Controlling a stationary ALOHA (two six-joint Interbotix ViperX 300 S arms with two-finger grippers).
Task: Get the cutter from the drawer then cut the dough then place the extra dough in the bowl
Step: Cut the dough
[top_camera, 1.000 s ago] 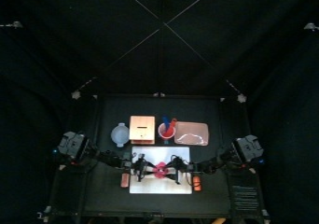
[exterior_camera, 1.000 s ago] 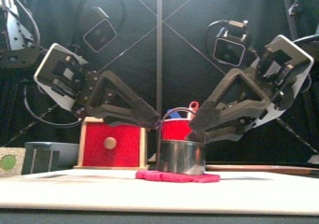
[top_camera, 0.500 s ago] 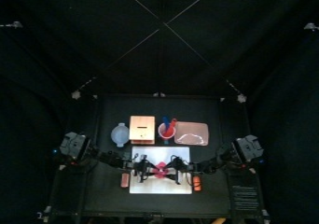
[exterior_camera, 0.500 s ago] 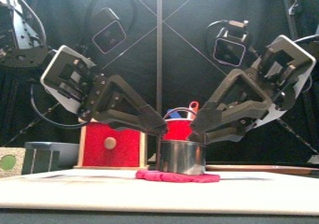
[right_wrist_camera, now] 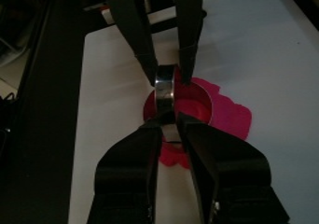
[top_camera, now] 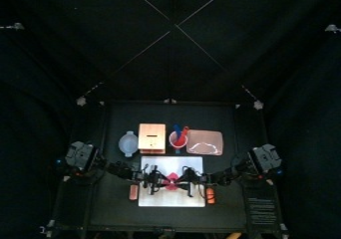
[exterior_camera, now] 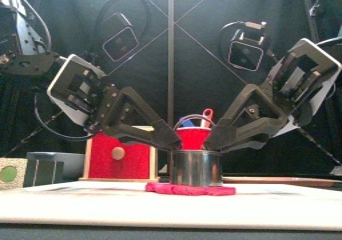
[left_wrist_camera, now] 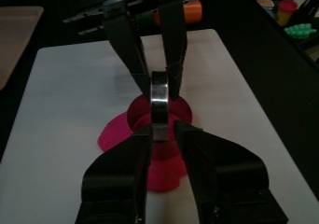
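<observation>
One flat white cutting board (exterior_camera: 54, 199) lies nearest the table's front edge, and everything else is placed from it. On the middle of the board lies a flat patch of pink-red dough (exterior_camera: 163, 189), its edge ragged in the front view and spreading out past the tool that stands on it. That tool is the round metal cutter (exterior_camera: 195, 168), which stands upright on the dough at the board's centre with dough showing on either side of its wall.

Both arms reach down over the board and meet at the cutter. The left gripper (left_wrist_camera: 161, 127) comes in from the board's left side, its two jaws drawn close together with the cutter's metal handle pinched between them. The right gripper (right_wrist_camera: 170, 119) comes in from the board's right side and clamps the opposite part of the handle in the same way, so that the two grippers face each other across the ring. Pink dough shows inside the ring in the right wrist view.

Behind the board, toward the back curtain, stands a row of things. A blue-grey bowl with small handles (top_camera: 128, 141) sits behind the board's left corner. Just beside it is the pale wooden box with a red drawer front (exterior_camera: 118, 154), then a red cup holding toy knives (exterior_camera: 191, 137), and a flat pink tray (top_camera: 204, 142) lies behind the board's right part.
</observation>
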